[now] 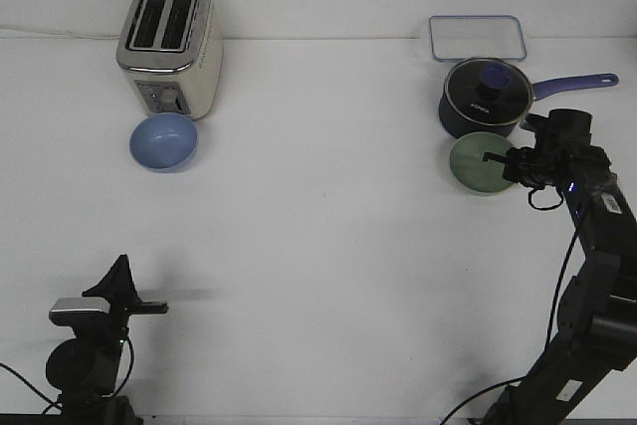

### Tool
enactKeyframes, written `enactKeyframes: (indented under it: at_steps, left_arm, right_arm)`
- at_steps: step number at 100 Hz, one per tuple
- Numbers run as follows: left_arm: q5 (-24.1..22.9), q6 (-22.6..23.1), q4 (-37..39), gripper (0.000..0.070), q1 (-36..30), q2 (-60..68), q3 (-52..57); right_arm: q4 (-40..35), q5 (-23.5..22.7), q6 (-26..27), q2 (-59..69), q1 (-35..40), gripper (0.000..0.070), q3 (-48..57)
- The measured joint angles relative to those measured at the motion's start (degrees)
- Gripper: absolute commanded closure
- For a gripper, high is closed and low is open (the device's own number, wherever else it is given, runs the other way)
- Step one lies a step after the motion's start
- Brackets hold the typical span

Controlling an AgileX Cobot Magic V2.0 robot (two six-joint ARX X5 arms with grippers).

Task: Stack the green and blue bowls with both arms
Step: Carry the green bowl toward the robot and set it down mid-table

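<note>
The right gripper reaches over the pale green round matte bowl's right rim (grip unclear) at far right. The light blue round matte bowl sits far left.

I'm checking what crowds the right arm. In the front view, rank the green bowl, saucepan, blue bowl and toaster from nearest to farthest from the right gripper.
From the right gripper:
1. Green bowl, at its fingertips.
2. Saucepan, just behind.
3. Blue bowl, far left.
4. Toaster, far left, behind the blue bowl.
</note>
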Motion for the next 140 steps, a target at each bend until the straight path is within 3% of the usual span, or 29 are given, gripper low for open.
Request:
enactKeyframes:
  at_steps: [41, 70, 108, 140]
  left_arm:
    - [0.0, 0.0, 0.0, 0.0685, 0.0, 0.0, 0.0]
    - [0.0, 0.0, 0.0, 0.0685, 0.0, 0.0, 0.0]
    - [0.0, 0.0, 0.0, 0.0685, 0.0, 0.0, 0.0]
    - [0.0, 0.0, 0.0, 0.0685, 0.0, 0.0, 0.0]
  right_arm:
    - [-8.5, -7.0, -0.2, -17.3, 0.0, 0.07, 3.3]
    - [-15.3, -8.7, -0.4, -26.6, 4.3, 0.07, 3.3]
    - [-20.6, -9.7, -1.8, -28.9, 21.8, 0.07, -1.1]
    - [-12.4, -9.2, 0.9, -28.9, 34.6, 0.07, -15.0]
